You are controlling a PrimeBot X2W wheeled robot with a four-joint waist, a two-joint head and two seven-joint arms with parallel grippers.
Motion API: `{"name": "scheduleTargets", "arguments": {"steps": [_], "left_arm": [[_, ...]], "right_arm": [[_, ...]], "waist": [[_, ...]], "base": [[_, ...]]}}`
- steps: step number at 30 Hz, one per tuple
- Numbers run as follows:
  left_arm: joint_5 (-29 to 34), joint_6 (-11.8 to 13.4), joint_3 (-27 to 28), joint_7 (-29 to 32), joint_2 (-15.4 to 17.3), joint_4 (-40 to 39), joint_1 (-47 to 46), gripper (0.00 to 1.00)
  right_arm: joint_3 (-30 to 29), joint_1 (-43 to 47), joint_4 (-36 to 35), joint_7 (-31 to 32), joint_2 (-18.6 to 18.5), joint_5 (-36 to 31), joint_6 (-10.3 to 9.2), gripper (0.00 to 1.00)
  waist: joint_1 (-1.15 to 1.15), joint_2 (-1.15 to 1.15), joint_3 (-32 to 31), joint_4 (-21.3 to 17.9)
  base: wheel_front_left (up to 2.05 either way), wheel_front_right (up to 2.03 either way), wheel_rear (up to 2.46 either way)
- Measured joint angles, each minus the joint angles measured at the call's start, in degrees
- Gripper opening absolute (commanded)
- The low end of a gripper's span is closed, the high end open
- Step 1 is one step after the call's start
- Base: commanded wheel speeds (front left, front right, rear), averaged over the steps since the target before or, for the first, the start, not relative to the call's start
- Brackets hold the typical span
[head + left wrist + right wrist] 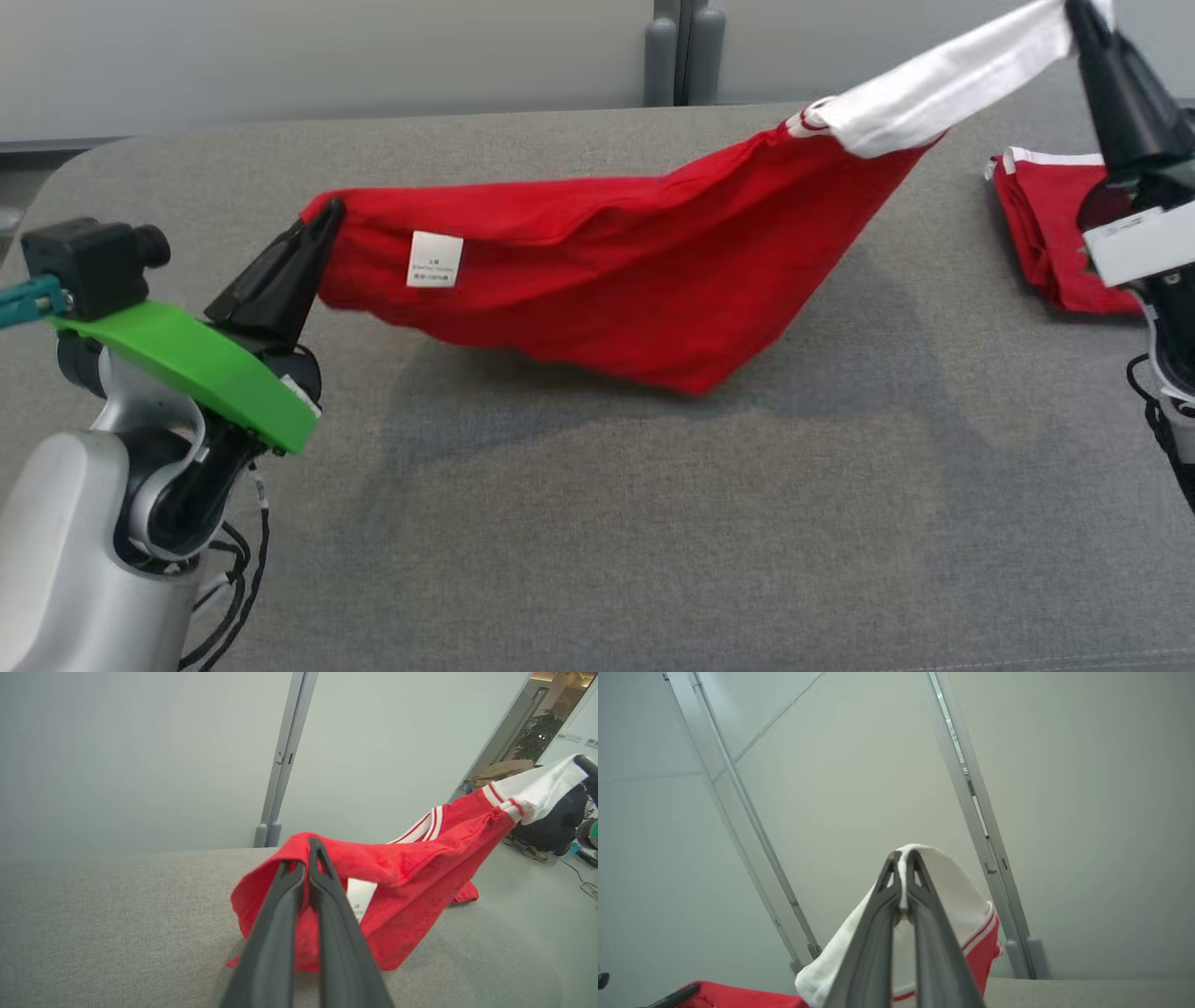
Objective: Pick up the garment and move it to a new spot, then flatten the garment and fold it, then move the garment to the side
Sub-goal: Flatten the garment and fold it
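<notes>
The garment [616, 271] is a red shirt with a white sleeve and a white label, stretched in the air between my two arms above the grey table [597, 523]. Its lowest fold hangs close to the table, and I cannot tell whether it touches. My left gripper [329, 213] is shut on the red hem at the left end; the left wrist view shows the garment [402, 891] pinched at my left gripper [309, 843]. My right gripper [1078, 9], higher at the upper right, is shut on the white sleeve; the garment [957, 891] hangs from my right gripper's fingertips.
A second red garment [1046, 224] lies folded on the table at the right, partly behind my right arm. Grey wall panels with a vertical post [681, 51] stand just behind the table's far edge. Cables hang beside both arms.
</notes>
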Motion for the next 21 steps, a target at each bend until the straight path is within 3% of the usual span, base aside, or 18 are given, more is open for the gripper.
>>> {"name": "scheduleTargets", "arguments": {"steps": [5, 11, 14, 18, 21], "left_arm": [[-7.2, -0.1, 1.3, 5.9, 1.3, -8.4, -1.0, 0.00], [-16.3, 0.1, 4.9, 12.4, 4.1, -19.1, -0.9, 0.00], [-20.1, 2.9, 7.5, 15.6, 5.3, -23.7, -0.3, 0.00], [-22.4, 8.0, 9.0, 20.4, 7.0, -27.0, 0.5, 0.00], [-24.2, 10.8, 8.4, 24.1, 7.7, -28.0, 0.6, 0.00]], "right_arm": [[-3.5, 0.3, -11.4, -0.2, -1.2, 9.7, 0.00, 0.00], [-11.1, 4.6, -22.2, 0.3, -3.9, 16.0, 0.00, 0.00], [-13.4, 6.3, -26.9, 3.3, -6.1, 18.1, -0.20, 0.00], [-15.9, 9.0, -30.5, 8.2, -9.5, 21.8, -3.14, 0.00], [-14.9, 10.4, -31.5, 11.4, -9.3, 26.0, -4.43, 0.00]], "waist": [[0.00, 0.00, -3.1, -0.5], [0.00, 0.00, -6.7, -1.8], [0.00, 0.00, -7.7, -3.2], [0.00, 0.00, -7.9, -5.2], [0.00, 0.00, -6.8, -5.9]], "base": [[0.00, 0.00, 0.00], [0.00, 0.00, 0.00], [0.00, 0.00, 0.00], [0.00, 0.00, 0.00], [0.00, 0.00, 0.00]]}}
